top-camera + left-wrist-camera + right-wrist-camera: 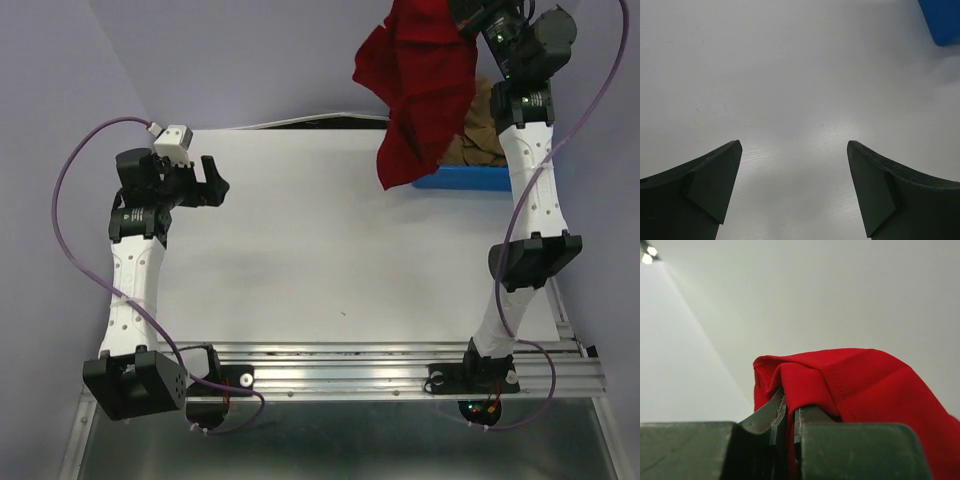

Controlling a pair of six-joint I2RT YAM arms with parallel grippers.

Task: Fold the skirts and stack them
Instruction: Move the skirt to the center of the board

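bin (468,181) with tan skirt (484,125) sits behind red skirt (420,90).

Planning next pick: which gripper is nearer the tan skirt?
Right. The right gripper holds the red skirt up near the tan skirt; the left gripper is across the table.

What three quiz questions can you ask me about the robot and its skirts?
1. True or false: the left claw is gripping a skirt.
2. Which one hangs in the air from the right claw? A) the red skirt B) the tan one C) nothing
3. Fill in the gap: the tan skirt lies in the blue ____.

Key
1. False. It is wide open and empty over the table.
2. A
3. bin
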